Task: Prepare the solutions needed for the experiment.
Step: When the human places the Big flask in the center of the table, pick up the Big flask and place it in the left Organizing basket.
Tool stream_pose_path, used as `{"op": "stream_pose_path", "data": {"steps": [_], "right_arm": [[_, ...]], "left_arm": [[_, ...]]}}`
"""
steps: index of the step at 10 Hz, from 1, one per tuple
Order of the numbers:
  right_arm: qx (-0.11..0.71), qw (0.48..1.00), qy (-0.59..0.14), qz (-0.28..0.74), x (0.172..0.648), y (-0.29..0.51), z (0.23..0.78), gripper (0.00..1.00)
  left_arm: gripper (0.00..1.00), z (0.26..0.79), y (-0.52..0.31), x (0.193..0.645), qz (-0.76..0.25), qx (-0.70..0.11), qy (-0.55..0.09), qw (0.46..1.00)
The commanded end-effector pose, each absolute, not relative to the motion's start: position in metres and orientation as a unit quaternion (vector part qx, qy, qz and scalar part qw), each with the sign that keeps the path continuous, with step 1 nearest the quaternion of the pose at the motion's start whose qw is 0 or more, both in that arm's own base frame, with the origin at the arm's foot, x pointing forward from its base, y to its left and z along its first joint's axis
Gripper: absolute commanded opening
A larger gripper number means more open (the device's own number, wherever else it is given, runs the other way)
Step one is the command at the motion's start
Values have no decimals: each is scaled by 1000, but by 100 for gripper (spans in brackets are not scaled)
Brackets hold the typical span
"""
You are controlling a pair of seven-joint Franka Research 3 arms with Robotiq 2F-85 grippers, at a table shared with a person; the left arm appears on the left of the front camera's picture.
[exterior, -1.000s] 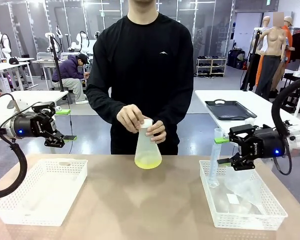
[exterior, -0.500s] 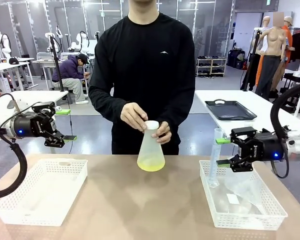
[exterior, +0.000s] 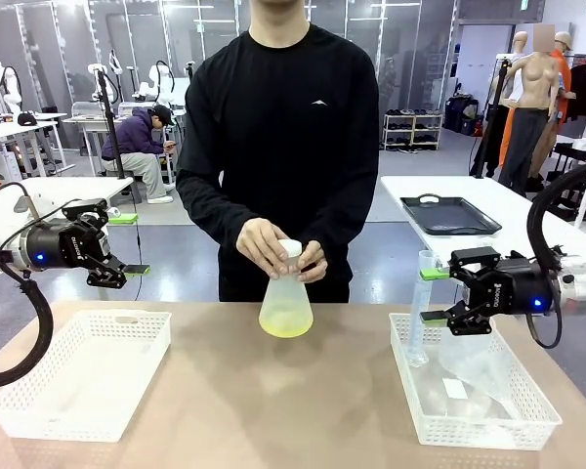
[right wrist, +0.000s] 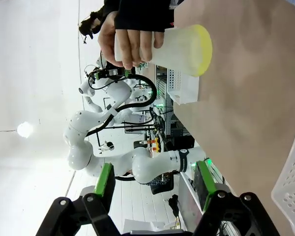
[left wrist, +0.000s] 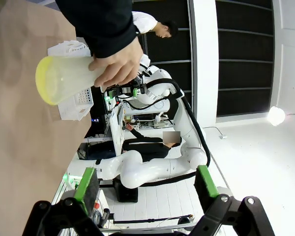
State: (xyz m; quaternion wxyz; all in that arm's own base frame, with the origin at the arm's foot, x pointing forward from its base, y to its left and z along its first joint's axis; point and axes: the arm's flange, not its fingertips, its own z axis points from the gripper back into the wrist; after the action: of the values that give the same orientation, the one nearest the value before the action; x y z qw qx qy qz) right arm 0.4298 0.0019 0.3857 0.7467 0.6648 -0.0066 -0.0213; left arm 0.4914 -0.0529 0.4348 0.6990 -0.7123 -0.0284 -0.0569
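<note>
The person at the far side holds a translucent conical flask [exterior: 286, 305] upright above the table's middle, with one hand over its white cap [exterior: 290, 246] and the other behind its neck. The solutions [exterior: 286, 328] show as a shallow pale-yellow layer in the flask's base, also seen yellow in the left wrist view [left wrist: 41, 81] and the right wrist view [right wrist: 203, 49]. My left gripper [exterior: 130, 244] hangs open above the left basket, with nothing between its fingers [left wrist: 86, 184]. My right gripper [exterior: 432, 296] stands open over the right basket, just beside a clear measuring cylinder [exterior: 420, 313], and holds nothing [right wrist: 155, 182].
A white mesh basket [exterior: 68, 422] sits at the table's front left. A second white basket [exterior: 488, 432] at the front right holds the cylinder and other clear labware. A black tray [exterior: 449, 215] lies on a table behind.
The person shifted the flask slightly right, then back left, with their hands moving at its cap. My right gripper drifted a little; the left arm has not moved.
</note>
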Motion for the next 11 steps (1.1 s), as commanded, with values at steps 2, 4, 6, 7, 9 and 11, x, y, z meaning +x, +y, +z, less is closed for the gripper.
{"op": "stream_pose_path", "data": {"steps": [2, 4, 6, 7, 9, 11], "right_arm": [[663, 748, -8, -23, 430, 2, 386, 82], [663, 748, -8, -23, 430, 2, 386, 82], [663, 748, -8, -23, 430, 2, 386, 82], [663, 748, -8, -23, 430, 2, 386, 82], [663, 748, -8, -23, 430, 2, 386, 82], [663, 748, -8, -23, 430, 2, 386, 82]], "left_arm": [[100, 436, -53, 491, -58, -713, -29, 699], [100, 436, -53, 491, -58, -713, -29, 699], [100, 436, -53, 491, -58, -713, -29, 699], [100, 436, -53, 491, -58, -713, -29, 699], [100, 436, -53, 491, -58, -713, -29, 699], [100, 436, -53, 491, -58, -713, -29, 699]]}}
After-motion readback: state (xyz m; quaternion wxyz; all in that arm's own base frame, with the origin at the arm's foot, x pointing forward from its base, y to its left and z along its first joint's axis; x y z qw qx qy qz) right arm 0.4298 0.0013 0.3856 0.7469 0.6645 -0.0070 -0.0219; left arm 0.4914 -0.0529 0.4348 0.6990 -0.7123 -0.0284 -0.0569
